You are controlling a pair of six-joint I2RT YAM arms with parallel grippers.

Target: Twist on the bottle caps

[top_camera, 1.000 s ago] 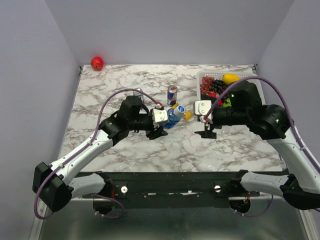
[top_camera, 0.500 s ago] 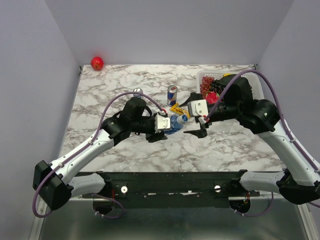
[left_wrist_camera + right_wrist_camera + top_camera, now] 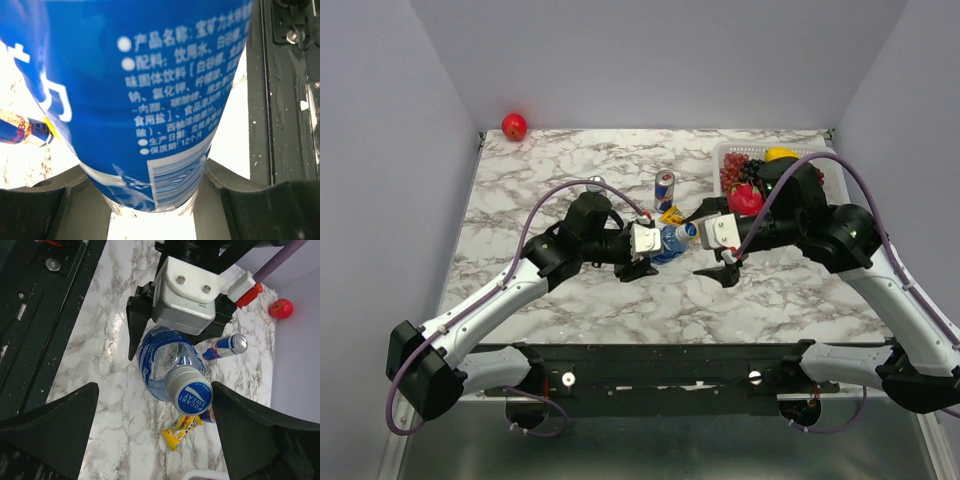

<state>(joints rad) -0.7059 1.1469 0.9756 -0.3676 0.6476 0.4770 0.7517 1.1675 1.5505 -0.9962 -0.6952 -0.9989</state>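
Observation:
My left gripper [image 3: 155,200] is shut on a clear bottle [image 3: 150,100] with a blue-and-white label, its fingers [image 3: 45,205] pressed on both sides near the base. From above, the bottle [image 3: 668,243] leans to the right, held by the left gripper [image 3: 658,248]. A cap [image 3: 190,392] with a blue top sits on the neck of the bottle [image 3: 162,360]. My right gripper [image 3: 154,390] is open wide and straddles the cap, which lies close to one finger [image 3: 240,425]. In the top view the right gripper [image 3: 698,243] faces the cap [image 3: 690,231].
A blue-and-silver can [image 3: 664,188] stands behind the bottle, and a second can [image 3: 595,185] stands left of it. A yellow snack pack [image 3: 182,430] lies under the cap. A white basket [image 3: 728,152] of fruit is at the back right, and a red apple [image 3: 514,126] at the back left.
The right gripper has turned and moved slightly left at the bottle's neck, so its open fingers now flank the cap. The left arm has shifted the held bottle slightly.

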